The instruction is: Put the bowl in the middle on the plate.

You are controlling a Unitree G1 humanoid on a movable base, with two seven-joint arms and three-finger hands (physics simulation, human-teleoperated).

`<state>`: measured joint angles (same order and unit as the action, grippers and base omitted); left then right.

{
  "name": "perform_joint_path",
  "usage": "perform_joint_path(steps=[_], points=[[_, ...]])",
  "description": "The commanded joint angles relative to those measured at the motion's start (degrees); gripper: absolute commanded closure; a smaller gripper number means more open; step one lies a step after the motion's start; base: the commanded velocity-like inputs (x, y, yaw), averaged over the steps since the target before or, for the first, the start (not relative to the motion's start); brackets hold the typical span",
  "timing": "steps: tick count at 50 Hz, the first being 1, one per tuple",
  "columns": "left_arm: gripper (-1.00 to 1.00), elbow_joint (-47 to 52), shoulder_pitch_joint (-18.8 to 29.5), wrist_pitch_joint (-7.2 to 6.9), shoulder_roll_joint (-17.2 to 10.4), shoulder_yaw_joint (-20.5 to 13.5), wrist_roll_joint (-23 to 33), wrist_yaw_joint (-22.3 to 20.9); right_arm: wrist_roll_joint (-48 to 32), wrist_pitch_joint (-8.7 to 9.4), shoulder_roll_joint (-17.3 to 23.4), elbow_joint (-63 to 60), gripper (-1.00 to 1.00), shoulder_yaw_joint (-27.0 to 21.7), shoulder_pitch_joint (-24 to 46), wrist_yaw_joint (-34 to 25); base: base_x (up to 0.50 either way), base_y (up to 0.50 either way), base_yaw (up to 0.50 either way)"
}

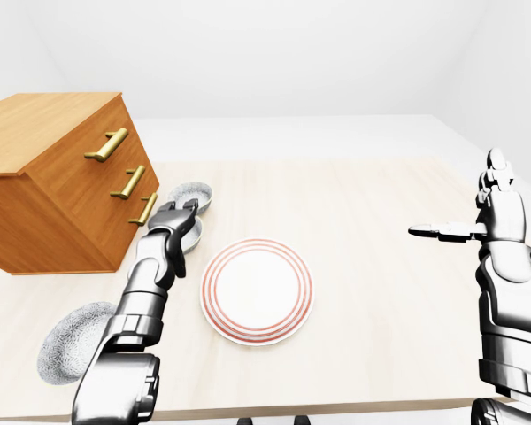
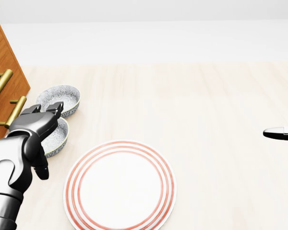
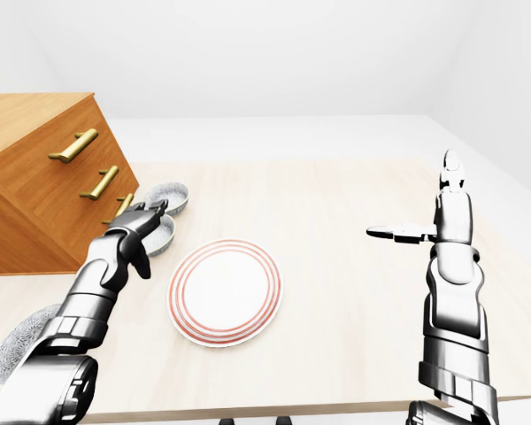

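Three patterned grey bowls stand in a row along the left of the table. The middle bowl (image 2: 59,138) lies partly under my left hand (image 2: 47,125), whose fingers reach over its rim without closing round it; that hand is open. The far bowl (image 2: 60,98) sits just above it in the head view, and the near bowl (image 1: 74,342) is at the lower left beside my forearm. A white plate (image 2: 119,186) with red rings lies right of the middle bowl. My right hand (image 1: 465,208) hovers open and empty over the table's right side.
A wooden drawer cabinet (image 1: 53,186) with brass handles stands on the table's left, close to the bowls. The pale wooden table (image 1: 372,292) stretches between the plate and my right hand; its near edge runs along the bottom of the eye views.
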<state>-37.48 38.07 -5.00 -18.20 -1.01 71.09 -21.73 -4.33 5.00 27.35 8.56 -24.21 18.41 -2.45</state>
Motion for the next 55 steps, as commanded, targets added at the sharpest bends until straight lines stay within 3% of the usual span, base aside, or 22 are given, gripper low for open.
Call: perform_joint_path(steps=[1, 10, 23, 55], points=[[-1.00, -1.3, 0.0, 0.00, 0.1, 0.2, -0.1, 1.0, 0.0, 0.00, -0.1, 0.1, -1.00, 0.0, 0.0, -0.1, 0.00, 0.00, 0.00], [-1.00, -2.8, 0.5, 0.00, 0.3, 0.2, -0.7, 2.0, 0.0, 0.00, 0.0, -0.5, -1.00, 0.0, 0.0, -0.1, 0.00, 0.00, 0.00], [-1.00, -12.7, 1.9, 0.00, 0.5, 1.1, -5.1, 8.7, -0.1, 0.00, 0.1, 0.1, -1.00, 0.1, 0.0, -0.1, 0.00, 0.00, 0.00], [-1.00, -16.6, 3.6, 0.00, 0.0, 2.7, -4.2, 10.6, -0.2, 0.00, -0.1, 0.0, -1.00, 0.1, 0.0, -0.2, 0.00, 0.00, 0.00]])
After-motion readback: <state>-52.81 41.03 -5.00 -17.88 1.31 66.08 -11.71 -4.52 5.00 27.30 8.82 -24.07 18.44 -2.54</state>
